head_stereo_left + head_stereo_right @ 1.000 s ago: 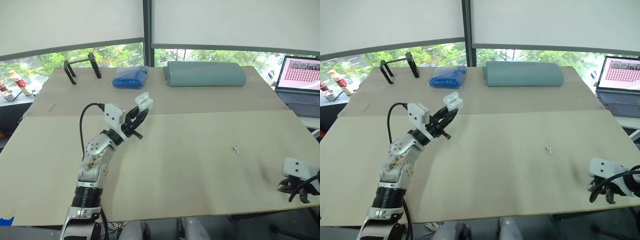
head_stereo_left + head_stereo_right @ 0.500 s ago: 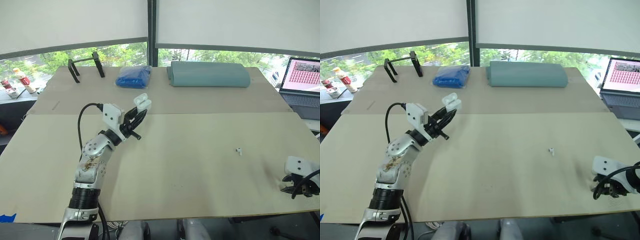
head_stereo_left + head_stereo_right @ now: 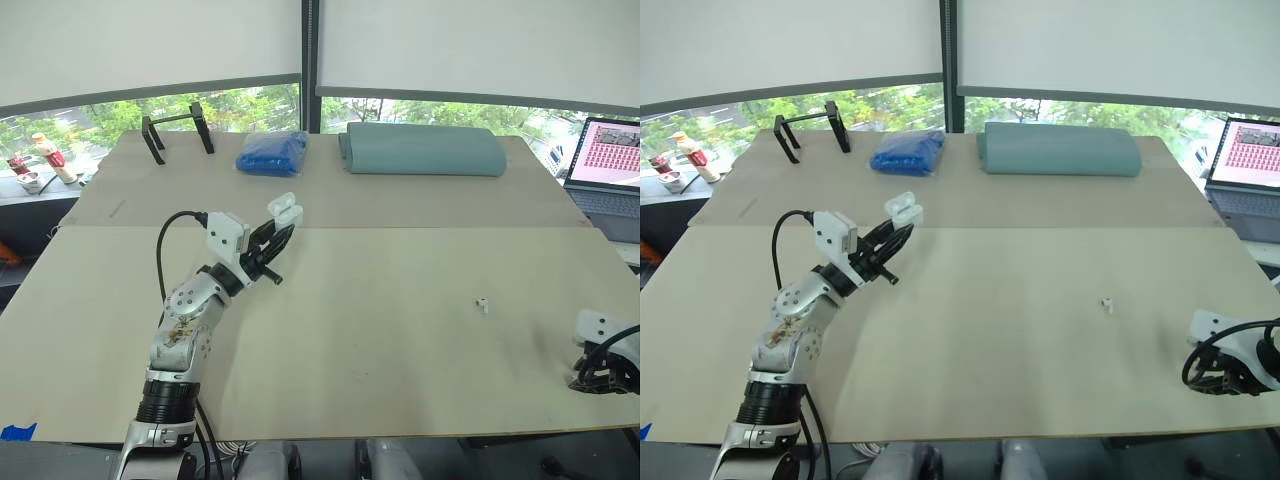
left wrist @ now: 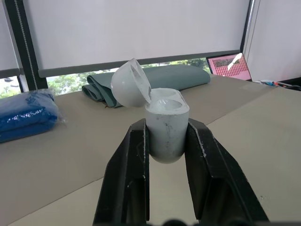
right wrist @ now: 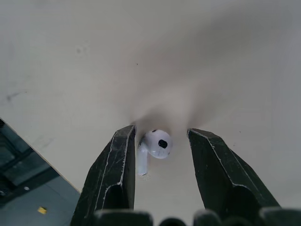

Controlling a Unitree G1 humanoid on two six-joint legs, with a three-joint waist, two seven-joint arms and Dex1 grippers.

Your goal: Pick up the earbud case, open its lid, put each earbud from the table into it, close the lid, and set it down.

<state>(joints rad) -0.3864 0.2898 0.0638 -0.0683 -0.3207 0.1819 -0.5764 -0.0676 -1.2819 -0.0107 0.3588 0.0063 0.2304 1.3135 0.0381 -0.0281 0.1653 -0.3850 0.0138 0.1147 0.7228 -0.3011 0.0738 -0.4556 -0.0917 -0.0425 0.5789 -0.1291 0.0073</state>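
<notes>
My right gripper stands with fingers spread around 1 earbud, which lies on the table near its edge. The left gripper pinches the earbud case, lifted, with its lid open. A 2nd earbud lies well apart. I fear a crooked closing may flick the small earbud over the edge.
</notes>
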